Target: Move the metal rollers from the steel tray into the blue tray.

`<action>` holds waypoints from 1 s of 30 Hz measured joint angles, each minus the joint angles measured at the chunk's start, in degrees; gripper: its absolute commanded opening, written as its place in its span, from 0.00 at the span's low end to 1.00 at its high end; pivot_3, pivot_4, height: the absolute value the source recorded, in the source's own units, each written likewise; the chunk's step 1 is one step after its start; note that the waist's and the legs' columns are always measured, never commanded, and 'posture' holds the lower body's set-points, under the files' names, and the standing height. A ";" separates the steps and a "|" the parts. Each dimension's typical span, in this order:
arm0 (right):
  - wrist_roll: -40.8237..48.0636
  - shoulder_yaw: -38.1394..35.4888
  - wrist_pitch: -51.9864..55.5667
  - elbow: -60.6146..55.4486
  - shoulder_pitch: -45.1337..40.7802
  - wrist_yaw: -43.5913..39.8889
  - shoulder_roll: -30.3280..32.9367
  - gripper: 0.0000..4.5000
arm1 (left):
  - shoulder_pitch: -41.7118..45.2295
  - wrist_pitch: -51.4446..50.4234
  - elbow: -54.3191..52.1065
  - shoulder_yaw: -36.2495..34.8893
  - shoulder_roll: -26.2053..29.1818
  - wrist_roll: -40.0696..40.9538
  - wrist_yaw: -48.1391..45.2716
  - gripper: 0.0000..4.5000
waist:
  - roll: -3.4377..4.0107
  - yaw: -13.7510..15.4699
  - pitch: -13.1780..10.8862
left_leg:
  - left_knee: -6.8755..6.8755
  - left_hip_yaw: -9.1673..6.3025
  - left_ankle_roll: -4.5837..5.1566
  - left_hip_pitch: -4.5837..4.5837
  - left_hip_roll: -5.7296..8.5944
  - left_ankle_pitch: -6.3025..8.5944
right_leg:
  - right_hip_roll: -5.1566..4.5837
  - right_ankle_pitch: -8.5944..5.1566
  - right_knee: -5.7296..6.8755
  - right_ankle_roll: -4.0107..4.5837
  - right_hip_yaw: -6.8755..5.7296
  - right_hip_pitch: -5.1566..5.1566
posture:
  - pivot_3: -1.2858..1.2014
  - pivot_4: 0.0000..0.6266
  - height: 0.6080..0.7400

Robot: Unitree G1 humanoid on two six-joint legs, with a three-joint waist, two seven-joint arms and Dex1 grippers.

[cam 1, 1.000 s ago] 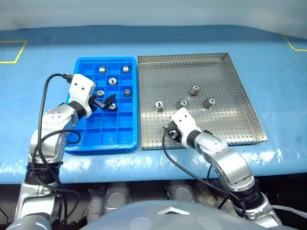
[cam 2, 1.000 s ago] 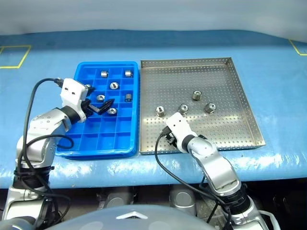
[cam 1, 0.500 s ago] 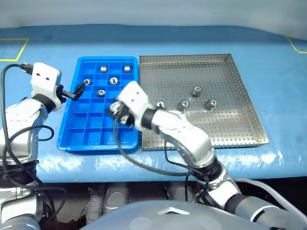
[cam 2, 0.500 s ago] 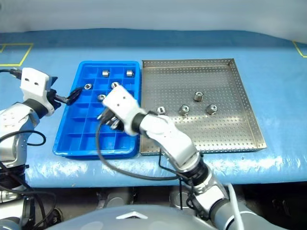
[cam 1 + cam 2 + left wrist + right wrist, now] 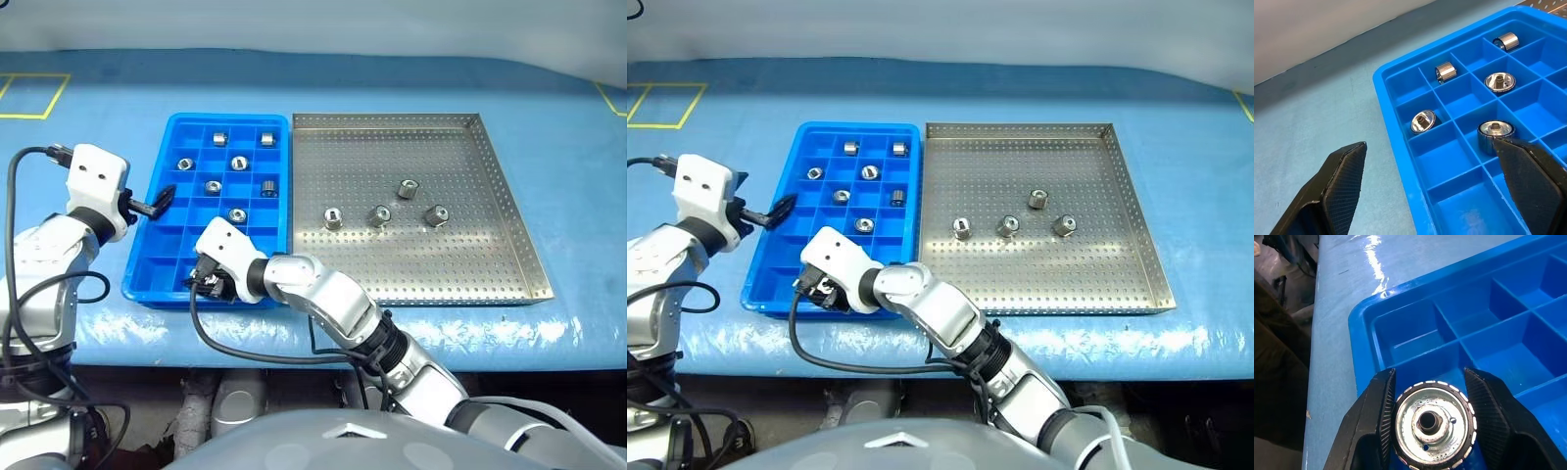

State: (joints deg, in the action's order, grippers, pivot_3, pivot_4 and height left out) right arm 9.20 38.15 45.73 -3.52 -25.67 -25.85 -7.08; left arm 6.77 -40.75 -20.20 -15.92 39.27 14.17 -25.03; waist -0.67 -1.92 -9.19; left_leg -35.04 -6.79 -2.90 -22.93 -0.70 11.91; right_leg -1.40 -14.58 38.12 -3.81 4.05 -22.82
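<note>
Placing step. Right gripper clamped on one roller, over the near edge of the blue tray. Left gripper spread wide, empty, at the blue tray's left rim. Six metal rollers sit in the blue tray; four remain in the steel tray, right of the blue tray. Next: lower into an empty compartment, release.

Blue-covered table under blue tray, steel tray

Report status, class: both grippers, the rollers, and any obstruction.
Right gripper shut on a roller, over the blue tray near edge. Left gripper open, empty. Four rollers remain in steel tray. No obstruction.
</note>
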 measured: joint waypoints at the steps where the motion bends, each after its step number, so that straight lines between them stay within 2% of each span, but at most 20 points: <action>1: -0.20 0.10 -0.21 0.15 0.00 -0.08 0.19 0.58 | -0.02 -0.08 -0.02 -0.02 0.00 0.00 0.00 1.00 | 0.00 0.03 0.00 | 0.00 0.00 -0.01 0.00 0.00 0.00 | 0.00 0.00 0.00 0.00 0.00 0.00 | 0.57 0.24 1.00; 3: -0.83 0.03 -0.73 0.15 0.00 0.03 0.34 0.69 | -0.02 -0.15 -0.02 -0.02 0.00 -0.01 -0.02 1.00 | 0.00 0.05 0.00 | 0.00 0.00 -0.02 0.00 0.00 -0.01 | 0.00 -0.02 0.00 -0.03 -0.01 0.00 | 0.57 0.24 1.00; 6: -1.84 -0.39 -1.77 0.18 0.01 0.80 0.43 0.91 | 0.27 -0.15 -0.01 0.05 0.00 -0.04 -0.03 1.00 | 0.00 0.03 0.00 | 0.00 -0.01 -0.02 0.00 0.00 -0.01 | 0.00 -0.01 0.01 -0.02 -0.01 0.00 | 0.55 0.24 1.00; 11: -2.58 -1.83 -2.62 -1.69 0.04 1.18 2.54 0.91 | 2.44 0.08 0.56 1.77 -0.65 -0.05 -0.11 1.00 | 0.00 -0.08 0.00 | -0.01 -0.01 -0.04 -0.01 0.01 -0.02 | -0.01 -0.01 0.00 -0.01 -0.01 0.01 | 0.53 0.24 1.00; 14: -3.89 -5.45 -3.09 -6.92 -0.03 2.97 5.21 0.91 | 3.99 0.25 1.36 3.27 -1.45 -0.02 -0.24 1.00 | 0.00 -0.19 0.00 | -0.02 -0.01 -0.05 -0.02 0.03 -0.03 | -0.02 0.00 0.00 -0.01 0.00 0.01 | 0.53 0.24 1.00; 19: -8.54 -19.83 -3.00 -15.87 -0.06 9.44 15.03 0.91 | 5.02 1.32 2.26 5.43 -3.91 0.00 -0.53 1.00 | -0.01 -0.18 0.01 | -0.02 0.00 -0.05 -0.03 0.09 -0.03 | -0.08 0.04 -0.04 0.04 0.01 0.05 | 0.51 0.24 1.00; 24: -18.08 -34.29 -1.14 -16.80 6.44 18.76 27.70 0.91 | 5.61 2.05 2.98 8.16 -6.53 -0.03 -0.88 1.00 | 0.00 -0.23 0.00 | 0.03 0.03 -0.02 -0.10 0.14 -0.01 | -0.11 0.10 -0.10 0.19 0.06 0.02 | 0.50 0.24 1.00; 27: -19.10 -40.60 -0.13 -15.02 10.40 21.39 28.07 0.91 | 6.01 2.46 4.02 8.95 -7.18 -0.09 -1.15 1.00 | 0.02 -1.29 0.00 | 0.05 0.09 0.01 -0.07 0.06 0.00 | -0.04 0.08 -0.03 0.23 0.11 -0.02 | 0.50 0.24 1.00; 30: -18.13 -42.96 -0.03 -12.82 12.56 22.16 25.46 0.91 | 7.02 2.56 4.47 10.27 -7.54 -0.13 -1.37 1.00 | 0.05 -2.70 -0.02 | 0.01 0.17 0.02 -0.01 0.02 0.00 | -0.02 0.08 0.04 0.22 0.18 -0.02 | 0.50 0.24 1.00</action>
State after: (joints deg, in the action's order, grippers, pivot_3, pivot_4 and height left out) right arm -8.92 -4.81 45.70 -16.34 -13.11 -3.70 18.38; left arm 13.79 -38.19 -15.72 -5.65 31.73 14.04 -26.40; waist -0.62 -4.62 -9.21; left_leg -35.04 -6.62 -2.88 -22.94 -0.68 11.91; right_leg -1.42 -14.51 38.16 -3.59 4.23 -22.83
